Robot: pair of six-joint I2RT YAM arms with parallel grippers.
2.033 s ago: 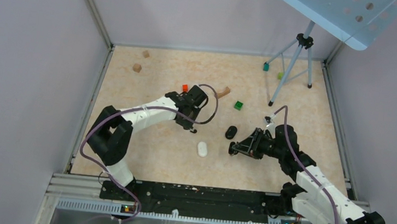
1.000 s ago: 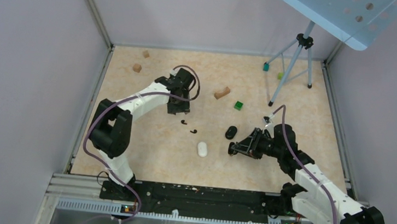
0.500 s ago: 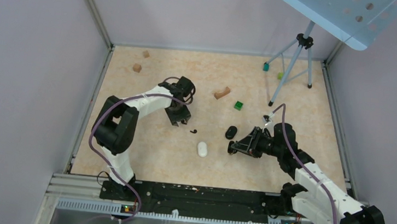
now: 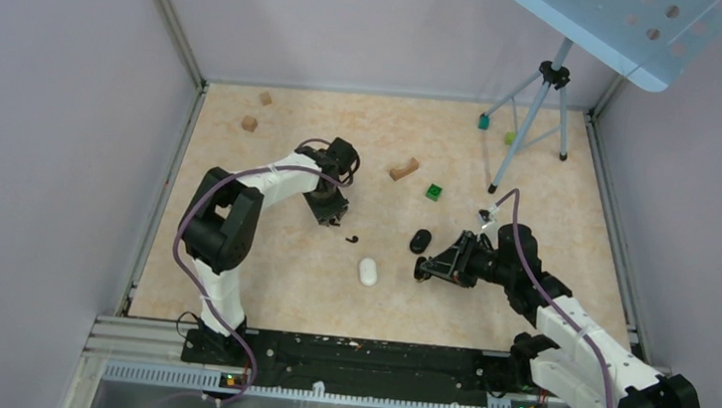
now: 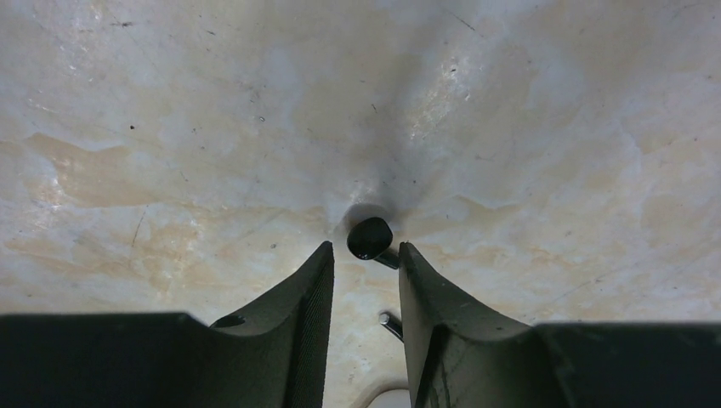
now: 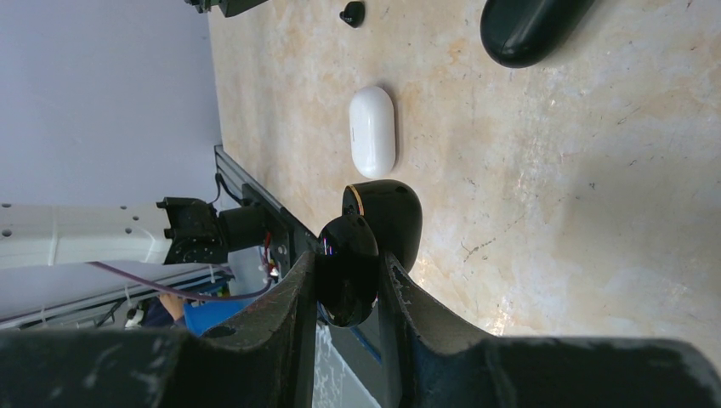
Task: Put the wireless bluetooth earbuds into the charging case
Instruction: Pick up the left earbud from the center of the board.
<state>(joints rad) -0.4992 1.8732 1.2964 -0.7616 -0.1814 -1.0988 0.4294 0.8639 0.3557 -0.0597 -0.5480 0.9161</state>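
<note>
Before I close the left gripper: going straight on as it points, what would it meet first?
Most likely the black earbud, lying just ahead of the left gripper, in line with the gap between its open fingers; then the table. Depth is unclear.

A: Where does the top view sit?
B: High behind the near edge of the table (image 4: 259, 284), facing down over all of it.
A: And the wrist views?
B: Left wrist: close above the table, looking past the left pincer (image 5: 366, 248). Right wrist: low, rolled sideways, looking past the right pincer (image 6: 347, 263) and its gripped black case (image 6: 391, 212). The white case (image 6: 372, 132) also appears from above.
</note>
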